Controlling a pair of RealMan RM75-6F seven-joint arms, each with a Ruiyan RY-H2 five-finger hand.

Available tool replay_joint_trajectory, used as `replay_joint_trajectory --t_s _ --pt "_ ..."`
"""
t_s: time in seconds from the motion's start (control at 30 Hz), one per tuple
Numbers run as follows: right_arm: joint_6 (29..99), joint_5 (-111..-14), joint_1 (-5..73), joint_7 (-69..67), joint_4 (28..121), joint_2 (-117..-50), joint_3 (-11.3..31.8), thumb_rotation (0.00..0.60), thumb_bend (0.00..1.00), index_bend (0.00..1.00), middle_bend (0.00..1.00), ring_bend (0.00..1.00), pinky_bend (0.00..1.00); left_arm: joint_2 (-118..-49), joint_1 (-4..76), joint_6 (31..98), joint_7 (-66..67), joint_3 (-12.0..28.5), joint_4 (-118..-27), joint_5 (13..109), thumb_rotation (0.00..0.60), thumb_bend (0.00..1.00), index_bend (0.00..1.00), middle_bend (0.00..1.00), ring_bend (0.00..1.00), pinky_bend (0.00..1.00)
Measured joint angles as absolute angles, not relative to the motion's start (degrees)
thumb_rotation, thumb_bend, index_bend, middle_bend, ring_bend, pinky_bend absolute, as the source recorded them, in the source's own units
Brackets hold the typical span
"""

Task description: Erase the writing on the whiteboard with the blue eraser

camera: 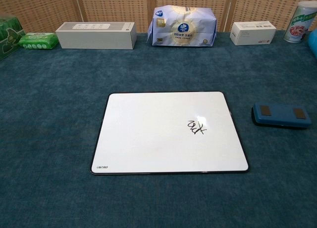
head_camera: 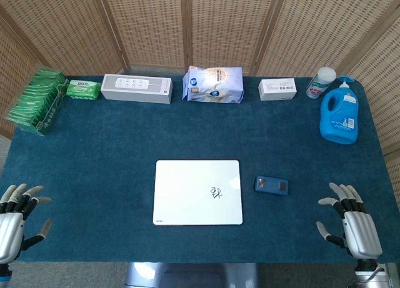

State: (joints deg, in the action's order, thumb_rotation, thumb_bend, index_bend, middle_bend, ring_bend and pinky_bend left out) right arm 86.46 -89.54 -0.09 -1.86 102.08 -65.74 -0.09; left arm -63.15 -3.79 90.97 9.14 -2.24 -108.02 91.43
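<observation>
A white whiteboard (head_camera: 187, 191) (camera: 153, 134) lies flat in the middle of the blue table, with a small black scribble (head_camera: 217, 192) (camera: 196, 126) right of its centre. The blue eraser (head_camera: 271, 185) (camera: 281, 114) lies on the cloth just right of the board, apart from it. My left hand (head_camera: 15, 216) hovers at the table's near left corner, fingers spread, holding nothing. At the near right corner my right hand (head_camera: 350, 220) is also spread and empty, below and right of the eraser. Neither hand shows in the chest view.
Along the far edge stand green packets (head_camera: 37, 100), a green wipes pack (head_camera: 83, 89), a white long box (head_camera: 136, 87), a tissue pack (head_camera: 212, 85), a small white box (head_camera: 277, 89), a canister (head_camera: 320, 82) and a blue detergent bottle (head_camera: 339, 116).
</observation>
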Motion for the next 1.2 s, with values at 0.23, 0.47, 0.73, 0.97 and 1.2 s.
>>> replay_joint_trajectory --t_s 0.23,0.47,0.73,0.97,1.2 --pt "85.62 -89.01 0.24 -2.04 102.23 -65.72 -0.02 0.600 0.29 0.36 0.14 0.01 0.00 -63.34 -3.45 90.60 9.54 -2.03 -108.39 91.30 0.600 0.42 0.36 0.23 0.11 0.00" --pt "85.46 -89.32 0.61 -1.69 102.35 -65.60 0.18 0.600 0.29 0.36 0.14 0.01 0.00 -63.11 -3.24 90.69 9.71 -1.89 -108.84 91.75 0.600 0.42 0.36 0.23 0.11 0.00" --pt "82.29 -87.82 3.24 1.97 103.66 -65.21 1.96 0.600 0.30 0.34 0.14 0.01 0.00 -62.97 -2.15 89.99 11.01 -1.27 -109.66 92.54 0.600 0.42 0.38 0.24 0.11 0.00" --pt "75.76 -82.02 8.28 6.77 104.78 -66.40 5.36 0.567 0.31 0.33 0.13 0.01 0.00 -64.18 -0.70 87.92 11.86 -0.72 -110.08 91.77 0.600 0.42 0.38 0.24 0.11 0.00" --pt "69.78 -75.27 12.79 10.36 104.06 -69.08 7.93 0.554 0.31 0.33 0.13 0.01 0.00 -64.89 0.41 86.61 12.05 -0.06 -109.75 90.76 0.600 0.42 0.38 0.24 0.11 0.00"
